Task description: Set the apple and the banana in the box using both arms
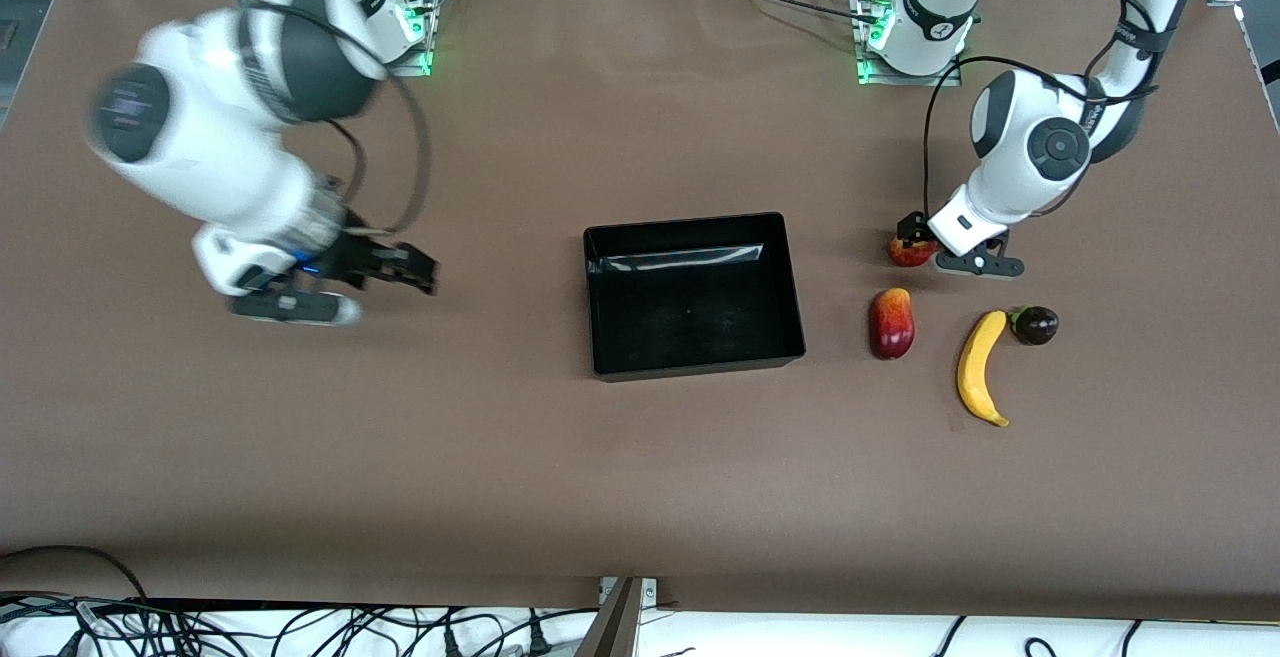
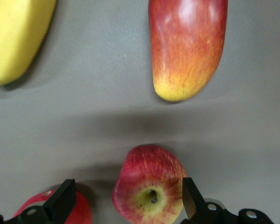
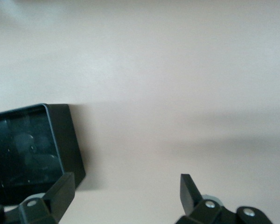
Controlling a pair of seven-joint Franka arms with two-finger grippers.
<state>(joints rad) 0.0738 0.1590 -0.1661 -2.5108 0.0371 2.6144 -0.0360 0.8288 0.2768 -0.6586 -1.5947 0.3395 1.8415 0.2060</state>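
Note:
The apple (image 1: 909, 254) lies on the table toward the left arm's end, farther from the front camera than the banana (image 1: 979, 369). My left gripper (image 1: 912, 235) is low over the apple and open. In the left wrist view the apple (image 2: 149, 186) sits between the fingers (image 2: 61, 201), close against one of them, dimple up. My left gripper (image 2: 127, 192) holds nothing. The banana (image 2: 16, 39) also shows in the left wrist view. The black box (image 1: 693, 293) stands mid-table and is empty. My right gripper (image 1: 412, 272) is open and empty over bare table beside the box (image 3: 30, 144).
A red-yellow mango-like fruit (image 1: 892, 323) lies between the box and the banana and also shows in the left wrist view (image 2: 187, 46). A plain red fruit (image 2: 81, 213) sits beside one left finger. A dark purple fruit (image 1: 1035, 325) touches the banana's tip.

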